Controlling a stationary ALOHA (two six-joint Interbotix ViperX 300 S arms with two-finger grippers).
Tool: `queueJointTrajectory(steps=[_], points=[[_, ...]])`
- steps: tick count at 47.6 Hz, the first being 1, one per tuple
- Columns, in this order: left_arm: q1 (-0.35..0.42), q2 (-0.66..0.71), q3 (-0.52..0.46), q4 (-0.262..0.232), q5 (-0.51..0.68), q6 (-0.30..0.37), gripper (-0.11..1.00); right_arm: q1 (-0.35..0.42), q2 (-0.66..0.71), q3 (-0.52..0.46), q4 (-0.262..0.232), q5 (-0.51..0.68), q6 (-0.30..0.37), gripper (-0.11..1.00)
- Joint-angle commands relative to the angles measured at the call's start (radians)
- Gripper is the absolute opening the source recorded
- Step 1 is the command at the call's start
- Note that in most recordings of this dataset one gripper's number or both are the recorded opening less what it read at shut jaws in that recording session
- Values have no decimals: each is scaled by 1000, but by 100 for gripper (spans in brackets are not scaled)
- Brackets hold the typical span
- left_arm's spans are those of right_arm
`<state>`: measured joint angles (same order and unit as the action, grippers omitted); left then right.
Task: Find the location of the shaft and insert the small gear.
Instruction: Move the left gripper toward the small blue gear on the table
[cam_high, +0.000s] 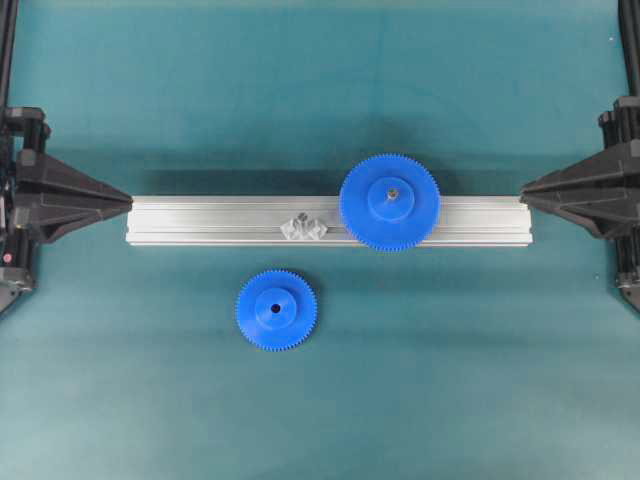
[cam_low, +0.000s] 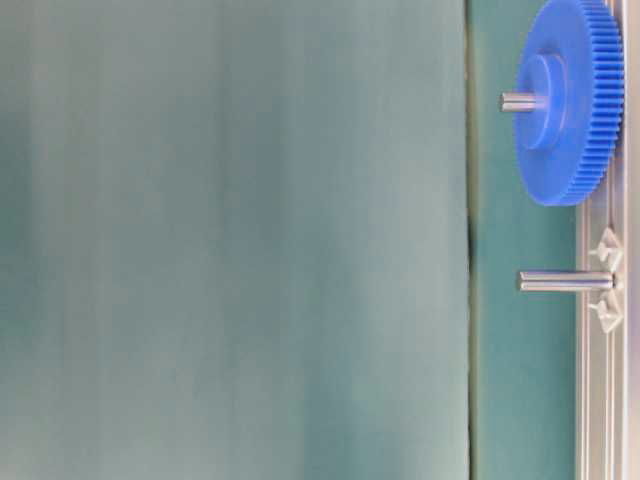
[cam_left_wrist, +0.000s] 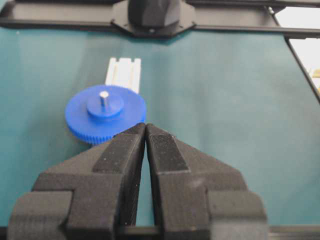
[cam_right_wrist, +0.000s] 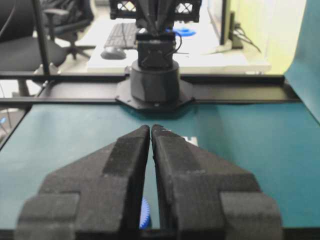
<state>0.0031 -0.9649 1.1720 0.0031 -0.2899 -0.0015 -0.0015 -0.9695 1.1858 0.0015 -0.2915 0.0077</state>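
The small gear (cam_high: 276, 310) lies flat on the green table (cam_high: 450, 380), just in front of the long silver rail (cam_high: 200, 220). It is well apart from both pincers. The left pincer (cam_high: 128, 202) sits at the left end of the rail, and the right pincer (cam_high: 524, 190) sits at the right end. Each one has its two black fingers pressed together, and neither holds anything.

The shaft (cam_high: 302, 216) stands on the rail, on a small shiny base (cam_high: 304, 229), behind the small gear and a little to its right. The big gear (cam_high: 389, 202) sits on the rail too, to the right of the shaft, with a grey pin in its middle.

From above, the shaft is only a tiny grey dot. The table-level view shows it from the side as a long bare pin (cam_low: 565, 281), with the big gear (cam_low: 567, 100) beside it. That view does not show the small gear or any pincer.

The left wrist view shows the closed left pincer (cam_left_wrist: 145, 126) with the big gear (cam_left_wrist: 105, 119) past its tip. The fingers hide the shaft there. In the right wrist view, the closed right pincer (cam_right_wrist: 150, 127) covers nearly all of the rail, and only a bit of blue teeth (cam_right_wrist: 145, 220) peeks out low down. I cannot tell which gear that is.
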Motion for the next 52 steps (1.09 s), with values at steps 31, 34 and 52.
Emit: queueJointTrajectory(steps=[31,34,52], points=[[-72,348,-227,14,212,-97,0,-66,94,-86,20,428,-9,9],[-81,396,-245,14,225,-97,0,-69,132,-89,18,430,-11,9],[-121,647,-376,14,249,-98,8,-78,325,-117,18,430,-11,12]])
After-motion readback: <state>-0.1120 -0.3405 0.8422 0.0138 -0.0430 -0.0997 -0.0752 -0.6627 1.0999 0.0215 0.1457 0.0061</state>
